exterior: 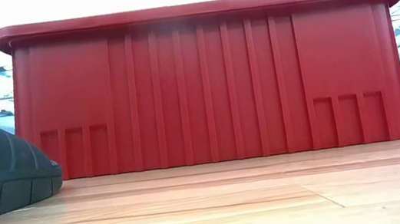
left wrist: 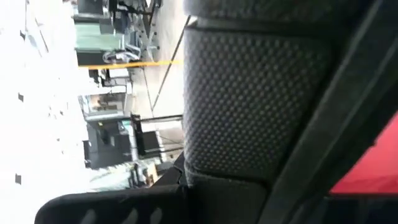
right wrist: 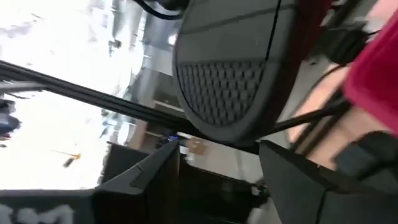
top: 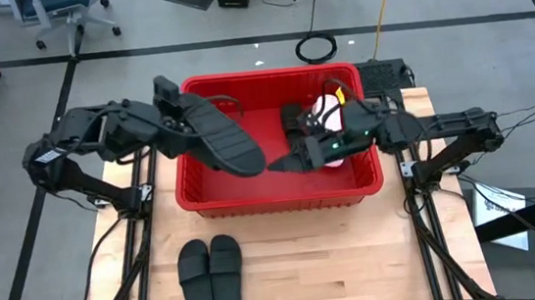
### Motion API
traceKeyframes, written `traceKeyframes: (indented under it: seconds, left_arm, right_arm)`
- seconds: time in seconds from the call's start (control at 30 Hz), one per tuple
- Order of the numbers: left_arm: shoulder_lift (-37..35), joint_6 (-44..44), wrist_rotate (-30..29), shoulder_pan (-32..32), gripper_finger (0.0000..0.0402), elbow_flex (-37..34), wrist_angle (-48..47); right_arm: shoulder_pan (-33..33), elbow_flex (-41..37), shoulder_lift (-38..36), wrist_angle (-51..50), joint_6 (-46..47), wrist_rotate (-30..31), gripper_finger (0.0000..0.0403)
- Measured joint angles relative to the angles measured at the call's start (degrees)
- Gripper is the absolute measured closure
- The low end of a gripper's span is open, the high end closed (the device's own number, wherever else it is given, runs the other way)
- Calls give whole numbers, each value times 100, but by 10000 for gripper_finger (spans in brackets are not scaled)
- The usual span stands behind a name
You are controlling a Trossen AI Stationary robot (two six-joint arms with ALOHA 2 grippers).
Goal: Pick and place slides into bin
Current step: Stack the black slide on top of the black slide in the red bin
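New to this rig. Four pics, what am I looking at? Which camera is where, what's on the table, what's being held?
It is a two-armed robot at a wooden table, putting slide sandals into a bin.

The high view looks straight down. The low view sits at table height, facing the wall of the large red plastic bin. The other two cameras ride on the wrists.

On the table: the bin and, in front of it, a pair of matte black slide sandals lying side by side. A pale pink sandal is already inside the bin.

The left gripper holds a black ribbed-sole sandal over the bin's left side; its textured surface fills the left wrist view. The right gripper is high above the bin near that sandal's tip; whether it grips anything is unclear.
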Motion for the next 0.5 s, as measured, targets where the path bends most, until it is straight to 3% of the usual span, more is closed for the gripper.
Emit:
traceKeyframes:
  seconds: [0.2, 0.5]
  left_arm:
    - [207, -25, 70, -131, 348, 8, 50]
    - [243, -21, 63, -193, 348, 8, 243]
  right_arm:
    - [0, -855, -6, 1625, 461, -118, 171]
    - [-6, -1195, -15, 1983, 362, -83, 167]
